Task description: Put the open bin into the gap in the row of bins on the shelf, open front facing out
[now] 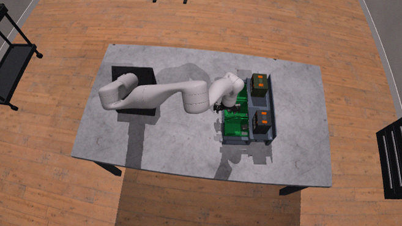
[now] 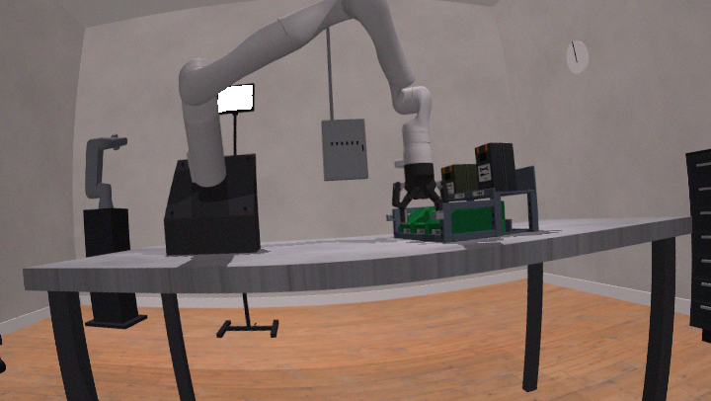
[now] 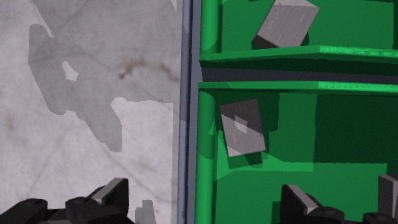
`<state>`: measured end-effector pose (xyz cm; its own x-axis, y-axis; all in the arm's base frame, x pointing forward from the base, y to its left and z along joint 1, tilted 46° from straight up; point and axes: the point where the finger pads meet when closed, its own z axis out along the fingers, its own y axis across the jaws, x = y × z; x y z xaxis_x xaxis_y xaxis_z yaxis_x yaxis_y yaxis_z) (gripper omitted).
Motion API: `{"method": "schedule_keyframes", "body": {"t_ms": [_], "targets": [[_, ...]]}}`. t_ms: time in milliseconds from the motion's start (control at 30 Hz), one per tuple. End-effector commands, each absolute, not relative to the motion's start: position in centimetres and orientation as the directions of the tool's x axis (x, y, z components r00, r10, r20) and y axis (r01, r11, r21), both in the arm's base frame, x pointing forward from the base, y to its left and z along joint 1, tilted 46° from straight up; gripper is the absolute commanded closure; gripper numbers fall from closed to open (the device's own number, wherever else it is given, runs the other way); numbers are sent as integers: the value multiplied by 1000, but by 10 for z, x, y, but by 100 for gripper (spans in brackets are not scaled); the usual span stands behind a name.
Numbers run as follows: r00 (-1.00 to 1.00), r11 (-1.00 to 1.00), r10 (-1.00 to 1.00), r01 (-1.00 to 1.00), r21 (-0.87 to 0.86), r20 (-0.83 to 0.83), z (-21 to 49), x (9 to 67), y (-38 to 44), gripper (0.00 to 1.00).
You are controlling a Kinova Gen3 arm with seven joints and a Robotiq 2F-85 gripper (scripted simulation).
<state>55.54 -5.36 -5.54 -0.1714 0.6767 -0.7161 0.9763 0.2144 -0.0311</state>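
Concrete-like grey tabletop, mottled and smooth, stands on a plank floor of orange-brown wood. Viewed from the top, the white, rounded arm reaches from a black pedestal at nine o'clock to a blue-grey shelf at three o'clock. Two boxy units, one olive and one near-black, occupy the upper board, which limits headroom over the bins' rear ends and probably explains the wrist's work at their fronts. Green, hard-looking bins form the row below; the middle bin, judged to be the task bin, lies in the row, open end facing nine o'clock, apparently level behind the straight front lip. The black gripper is spread wide and holds nothing; its fingers straddle the lip and the bin's low front wall, a position suited to release. An angular grey block lies inside, just right of centre in the wrist view. Probable next step: retract straight up, avoiding contact with the wall, then verify full depth.
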Motion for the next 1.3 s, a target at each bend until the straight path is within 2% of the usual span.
{"method": "schedule_keyframes", "body": {"t_ms": [0,267,667,833,1267], "targets": [[-171,216,677,976,-30,-716,-55,556,-52,0],[-171,216,677,976,-29,-715,-27,551,-24,0],[-171,216,677,976,-29,-715,-27,551,-24,0],[-171,216,677,976,-29,-715,11,543,14,0],[-171,216,677,976,-29,-715,13,543,16,0]]}}
